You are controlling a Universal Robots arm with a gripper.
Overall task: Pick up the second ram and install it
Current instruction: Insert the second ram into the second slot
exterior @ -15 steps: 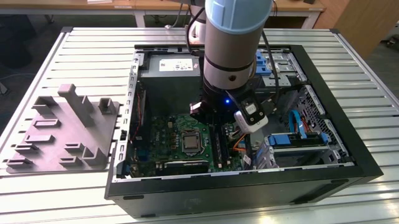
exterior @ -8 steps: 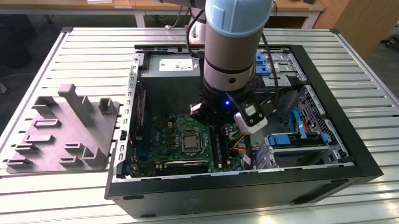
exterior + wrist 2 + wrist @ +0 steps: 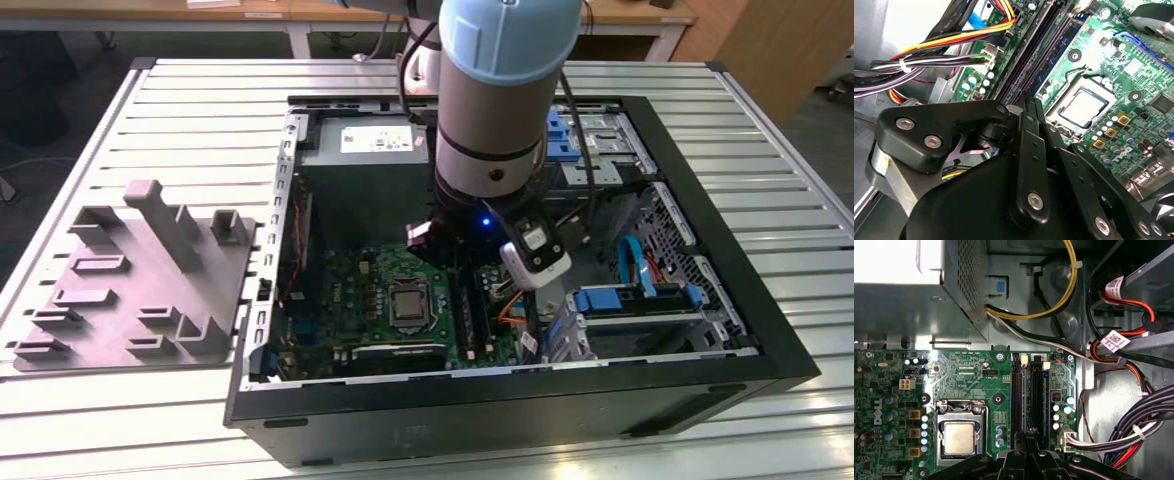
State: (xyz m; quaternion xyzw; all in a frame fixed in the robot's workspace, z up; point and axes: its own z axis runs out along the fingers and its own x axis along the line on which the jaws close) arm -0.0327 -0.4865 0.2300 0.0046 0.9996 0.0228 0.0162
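1. Bench (image 3: 200,110): pale metal top of long parallel ribbed slats, lit evenly from above.
2. Beyond the bench's far edge: wooden-topped desk (image 3: 120,10) on white legs.
3. Off the far corner, exterior view's right: upright brown wooden panel (image 3: 767,45).
4. Floor (image 3: 830,135) beside that corner: dark grey.

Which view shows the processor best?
The first wrist view: it faces the processor squarely, nothing covering it. The second wrist view shows it at a slant past the gripper; the exterior view shows it from afar, beside the arm.
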